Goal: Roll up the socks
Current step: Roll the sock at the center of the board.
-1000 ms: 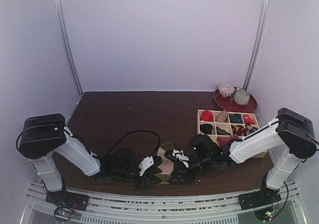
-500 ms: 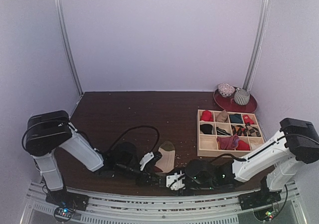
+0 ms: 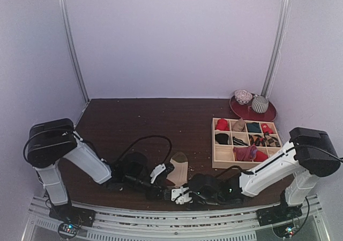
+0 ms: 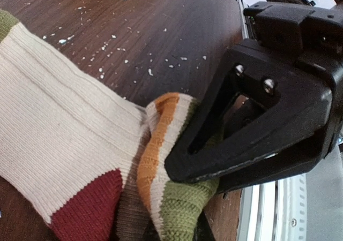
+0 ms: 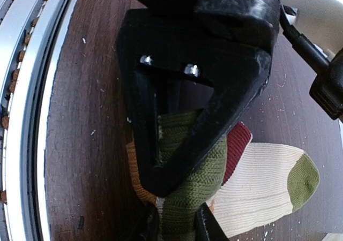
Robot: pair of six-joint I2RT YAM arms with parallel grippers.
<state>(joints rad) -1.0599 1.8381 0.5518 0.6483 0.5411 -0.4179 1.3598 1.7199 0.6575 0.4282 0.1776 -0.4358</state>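
Note:
One sock lies near the table's front edge. It is cream with a green toe, a dark red heel and a cuff striped orange, brown and green. Both grippers meet at its bunched cuff. My left gripper is shut on the striped cuff; in the right wrist view the left gripper pinches green fabric. My right gripper has the green cuff squeezed between its two fingers. In the left wrist view the right gripper presses against the cuff from the right, and the left gripper is mostly hidden under fabric.
A wooden compartment box holding small rolled bundles stands at the right. Behind it is a red plate with two patterned balls. A black cable loops over the table left of the sock. The metal rail runs just in front of both grippers.
My right gripper has slid left along the front edge to the sock's cuff, opened wide and then closed on it. The left gripper has stayed shut on the cuff, hardly moving.

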